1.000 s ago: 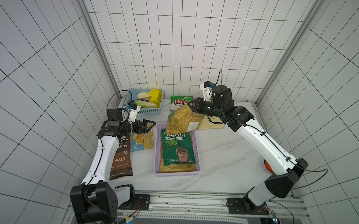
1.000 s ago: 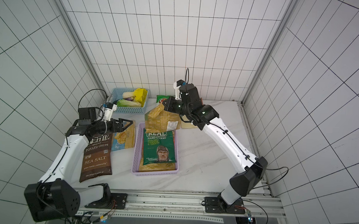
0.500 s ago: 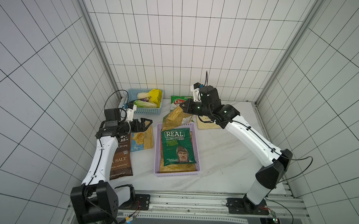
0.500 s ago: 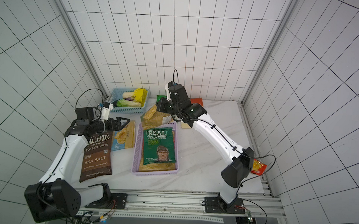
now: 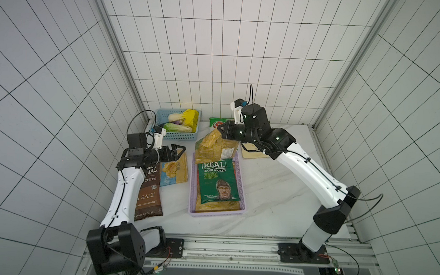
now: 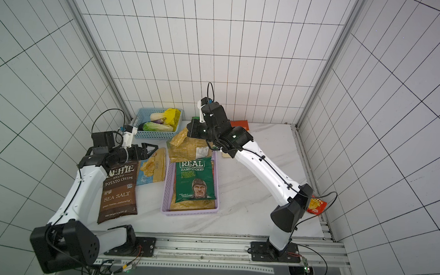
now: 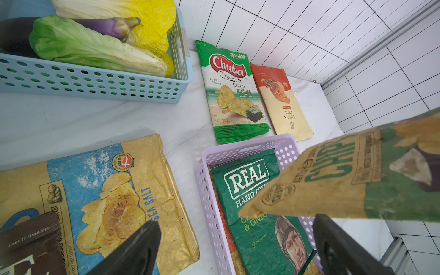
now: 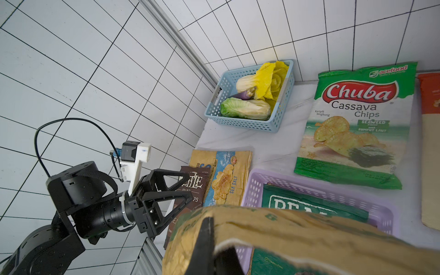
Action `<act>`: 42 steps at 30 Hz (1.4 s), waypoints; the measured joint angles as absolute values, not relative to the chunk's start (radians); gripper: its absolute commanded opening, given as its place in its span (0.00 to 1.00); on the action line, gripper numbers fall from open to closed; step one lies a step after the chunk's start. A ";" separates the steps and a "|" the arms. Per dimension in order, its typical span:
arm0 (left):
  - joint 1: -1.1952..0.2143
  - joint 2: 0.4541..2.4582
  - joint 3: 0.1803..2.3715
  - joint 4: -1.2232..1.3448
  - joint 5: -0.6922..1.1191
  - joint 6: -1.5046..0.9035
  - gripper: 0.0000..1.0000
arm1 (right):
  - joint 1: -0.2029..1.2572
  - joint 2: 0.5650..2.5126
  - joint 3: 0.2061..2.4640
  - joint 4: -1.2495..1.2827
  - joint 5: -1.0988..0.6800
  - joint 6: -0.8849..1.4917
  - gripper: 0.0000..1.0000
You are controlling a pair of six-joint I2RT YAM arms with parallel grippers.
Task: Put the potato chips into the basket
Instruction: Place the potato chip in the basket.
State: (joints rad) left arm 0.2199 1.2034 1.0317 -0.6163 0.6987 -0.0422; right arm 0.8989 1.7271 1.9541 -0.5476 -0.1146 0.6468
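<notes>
We saw REAL bag [image 5: 218, 181], seemingly one beneath, in basket [image 5: 192, 210]; right claw [image 5: 220, 131] pinched tan bag [image 5: 210, 148] above it (left claw [image 5: 181, 153] wide, empty); five lay outside.

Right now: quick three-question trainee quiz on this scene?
1. True or false: the right gripper is shut on a tan bag.
2. Which bag lies on top in the lilac tray? A) Chuba B) REAL C) Kettle
3. Fill in: the left gripper is ____ and holds nothing.

Key: 1 true; 2 B; 3 open.
</notes>
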 measured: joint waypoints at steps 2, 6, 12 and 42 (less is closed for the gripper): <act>0.220 1.203 1.032 -0.616 0.699 -0.043 0.98 | 0.904 1.727 1.954 -0.557 -0.114 0.647 0.00; 0.220 1.203 1.032 -0.616 0.699 -0.045 0.98 | 0.905 1.727 1.954 -0.574 -0.109 0.647 0.00; 0.220 1.203 1.032 -0.616 0.699 -0.045 0.98 | 0.905 1.727 1.954 -0.577 -0.090 0.647 0.00; 0.220 1.198 1.032 -0.616 0.699 -0.046 0.98 | 0.903 1.821 1.951 -0.536 0.009 0.645 0.00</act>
State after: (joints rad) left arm 0.2199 1.1980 1.0317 -0.6159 0.6991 -0.0456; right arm 0.9031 1.8214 1.9514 -0.5362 0.0086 0.6453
